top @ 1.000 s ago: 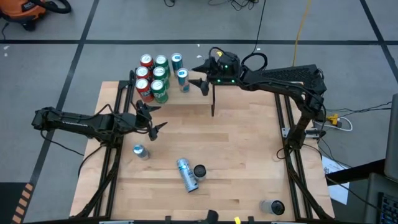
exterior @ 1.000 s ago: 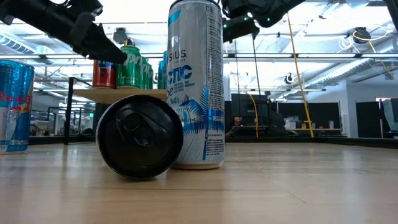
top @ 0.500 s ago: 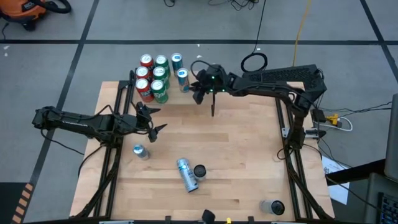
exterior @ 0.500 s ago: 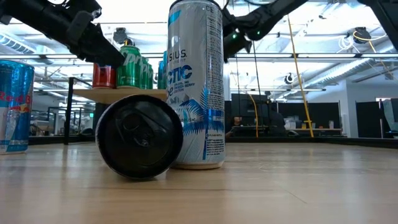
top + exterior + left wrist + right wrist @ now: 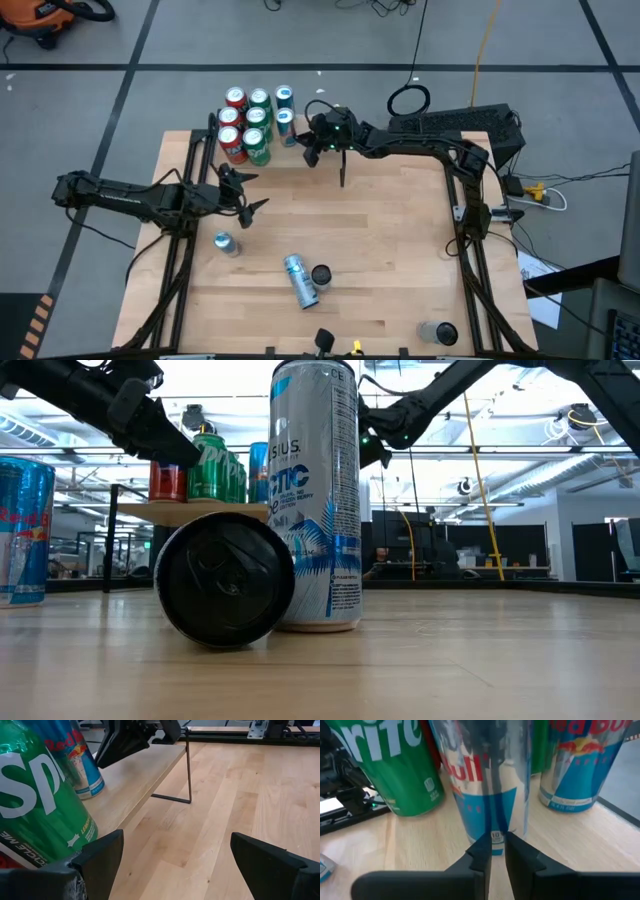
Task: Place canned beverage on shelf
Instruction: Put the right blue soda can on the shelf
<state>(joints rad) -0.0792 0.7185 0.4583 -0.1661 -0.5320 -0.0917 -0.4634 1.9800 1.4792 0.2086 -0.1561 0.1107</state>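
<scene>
1. The shelf (image 5: 296, 157) stood at the upper left of the table (image 5: 400, 240), just above the middle of the overhead frame.
2. On the shelf we counted eight upright cans: three red cans (image 5: 233, 98), three green cans (image 5: 258, 145) and two blue cans (image 5: 287, 125).
3. The cans were packed at the shelf's left end, and its right half was bare wood.
4. The right gripper (image 5: 311, 146) sat just right of the nearer blue can, over the shelf, with its arm reaching in from the right edge of the frame.
5. In its wrist view the right gripper's (image 5: 493, 851) fingers (image 5: 479, 854) were drawn almost together, with only a thin slit between them and nothing in it.
6. That blue can (image 5: 490, 785) stood just beyond the fingertips. We could not tell whether they touched it.
7. A green can (image 5: 390, 765) and the other blue can (image 5: 580, 765) flanked it in that view.
8. The left gripper (image 5: 245, 200) hung left of centre in the overhead frame, below the shelf's left end.
9. In its wrist view the left gripper (image 5: 176, 840) had its fingers (image 5: 102, 857) spread wide with nothing between them.
10. Four more cans stood off the shelf on the table.
11. A small can (image 5: 225, 243) was at the lower left, below the left gripper.
12. A tall can (image 5: 299, 280) and a black can (image 5: 321, 274) were side by side at the lower middle.
13. A last can (image 5: 438, 333) was near the bottom right corner.
14. In the low view the tall can (image 5: 315, 500) and black can (image 5: 225, 580) filled the foreground, with the shelf (image 5: 190, 512) behind them at the left.
</scene>
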